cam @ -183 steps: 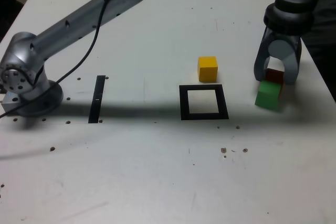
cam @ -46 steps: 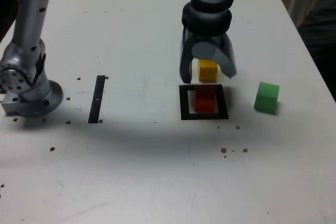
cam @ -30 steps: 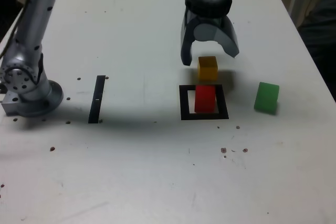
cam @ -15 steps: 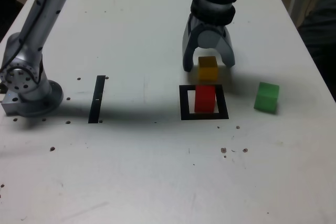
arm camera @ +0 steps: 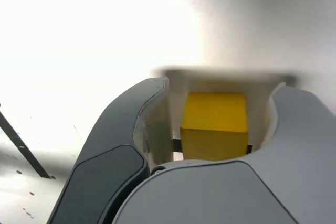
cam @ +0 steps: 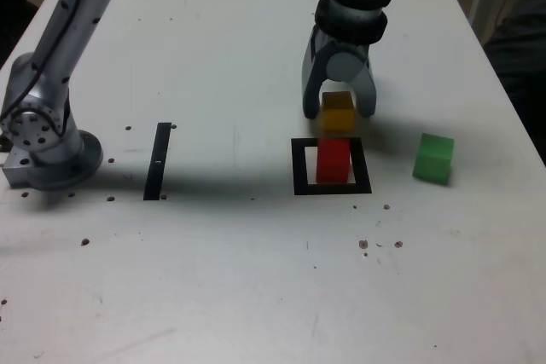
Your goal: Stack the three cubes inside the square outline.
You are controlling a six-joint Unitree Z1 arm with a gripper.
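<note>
White tabletop (cam: 256, 279), matte and speckled with small dark screw holes and flecks, fills the exterior view. Nearest the camera lies the square outline (cam: 298, 168), flat black tape around a pale centre, with the red cube (cam: 333, 161) standing inside it. The green cube (cam: 432, 158) sits well apart at the exterior view's right; a thin black strip (cam: 157, 159) lies at its left.

Just behind the outline, the gripper (cam: 339, 108) straddles the yellow cube (cam: 338, 111). Its grey curved jaws stand partly closed, one on each side; the wrist view shows a sliver of gap along at least one face, so I cannot tell whether they are pinching it yet.

The cubes look like small, rigid, light blocks with smooth flat faces and crisp edges, probably a little slick. Two opposite side faces, taken low and square, should hold best.
</note>
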